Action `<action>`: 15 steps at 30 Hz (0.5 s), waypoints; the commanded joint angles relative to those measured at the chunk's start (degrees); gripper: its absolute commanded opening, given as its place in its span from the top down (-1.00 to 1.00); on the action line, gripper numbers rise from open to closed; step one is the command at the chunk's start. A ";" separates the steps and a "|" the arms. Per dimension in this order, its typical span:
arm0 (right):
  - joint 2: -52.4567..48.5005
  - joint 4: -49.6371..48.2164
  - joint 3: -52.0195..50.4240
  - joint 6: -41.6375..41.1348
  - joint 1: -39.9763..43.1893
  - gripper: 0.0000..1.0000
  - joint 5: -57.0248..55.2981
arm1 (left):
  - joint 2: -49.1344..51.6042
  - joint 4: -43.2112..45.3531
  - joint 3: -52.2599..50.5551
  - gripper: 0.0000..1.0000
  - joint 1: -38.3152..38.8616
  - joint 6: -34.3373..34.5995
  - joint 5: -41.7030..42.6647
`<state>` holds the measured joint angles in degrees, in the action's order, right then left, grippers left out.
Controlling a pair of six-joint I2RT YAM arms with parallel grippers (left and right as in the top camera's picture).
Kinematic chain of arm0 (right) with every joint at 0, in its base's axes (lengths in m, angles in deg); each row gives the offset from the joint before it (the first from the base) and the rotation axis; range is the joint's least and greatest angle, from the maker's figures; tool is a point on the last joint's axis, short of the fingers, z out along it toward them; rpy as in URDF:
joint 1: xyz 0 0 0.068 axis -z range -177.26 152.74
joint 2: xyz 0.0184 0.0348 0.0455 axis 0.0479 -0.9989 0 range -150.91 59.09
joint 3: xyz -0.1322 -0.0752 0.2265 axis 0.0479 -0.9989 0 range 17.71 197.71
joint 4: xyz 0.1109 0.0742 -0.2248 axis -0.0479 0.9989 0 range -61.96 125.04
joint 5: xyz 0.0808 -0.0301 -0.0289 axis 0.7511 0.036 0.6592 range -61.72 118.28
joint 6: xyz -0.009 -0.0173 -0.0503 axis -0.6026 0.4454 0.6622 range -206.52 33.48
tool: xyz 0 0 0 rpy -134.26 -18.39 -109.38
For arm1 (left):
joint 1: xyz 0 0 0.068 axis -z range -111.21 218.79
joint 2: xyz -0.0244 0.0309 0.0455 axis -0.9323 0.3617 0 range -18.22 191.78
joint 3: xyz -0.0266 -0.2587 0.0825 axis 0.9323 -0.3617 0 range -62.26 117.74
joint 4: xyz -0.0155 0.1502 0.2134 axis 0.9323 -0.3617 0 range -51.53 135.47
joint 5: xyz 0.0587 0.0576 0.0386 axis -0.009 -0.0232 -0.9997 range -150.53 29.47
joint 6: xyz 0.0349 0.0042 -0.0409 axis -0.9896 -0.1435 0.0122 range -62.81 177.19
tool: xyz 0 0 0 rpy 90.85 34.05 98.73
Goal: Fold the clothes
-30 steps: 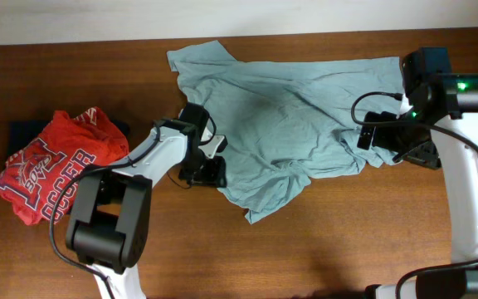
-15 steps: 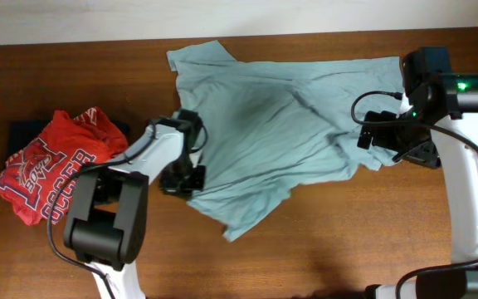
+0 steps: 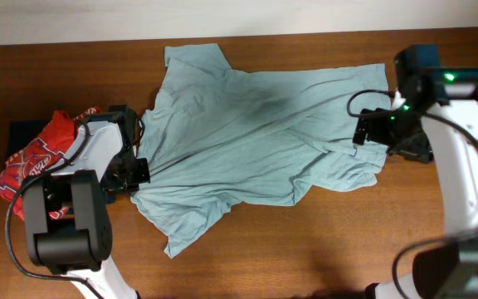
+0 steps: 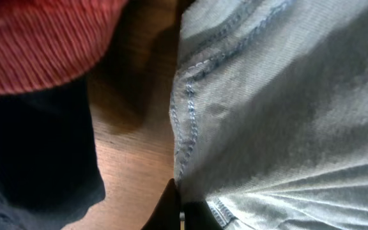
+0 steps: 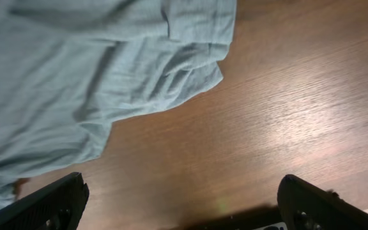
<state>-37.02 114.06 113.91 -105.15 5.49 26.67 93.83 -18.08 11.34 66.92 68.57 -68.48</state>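
The pale grey-teal T-shirt (image 3: 256, 133) lies spread and wrinkled across the table's middle; it also shows in the left wrist view (image 4: 280, 108) and the right wrist view (image 5: 88, 70). My left gripper (image 3: 133, 173) is shut on the shirt's left hem edge, its jaws (image 4: 181, 214) pinching the stitched cloth. My right gripper (image 3: 380, 133) is open and empty by the shirt's right edge, its fingertips (image 5: 181, 201) over bare wood. The red SOCCER shirt (image 3: 36, 162) lies at the far left on the dark navy garment (image 3: 23, 133).
The wooden table (image 3: 322, 241) has its far edge against a white wall (image 3: 222, 17). The red shirt (image 4: 37, 38) and the navy cloth (image 4: 24, 153) lie close beside my left gripper. The right arm's base (image 3: 426, 149) stands at the table's near edge.
My left gripper has pulled the shirt's hem leftward toward the red shirt, stretching the T-shirt out wider. The right arm has barely shifted.
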 commanded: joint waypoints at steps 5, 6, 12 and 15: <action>-6.51 -4.66 -10.54 -0.13 0.09 -0.98 2.67 | -1.25 0.24 2.01 0.99 -3.30 -0.94 -2.99; -6.54 -6.14 -12.44 -0.17 0.28 -0.98 3.13 | -1.25 0.24 2.36 0.99 -3.58 -0.94 -2.97; -6.54 -18.49 -24.87 -1.42 5.95 -0.64 7.30 | -1.25 0.28 3.50 0.99 -3.50 -0.96 -2.78; -6.54 -24.57 -28.65 -1.38 8.68 -0.38 12.09 | -1.25 0.28 3.50 1.00 -3.50 -0.96 -2.78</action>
<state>-43.84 93.36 88.93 -106.09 10.95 32.79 93.83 -17.95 13.51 63.84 68.13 -69.83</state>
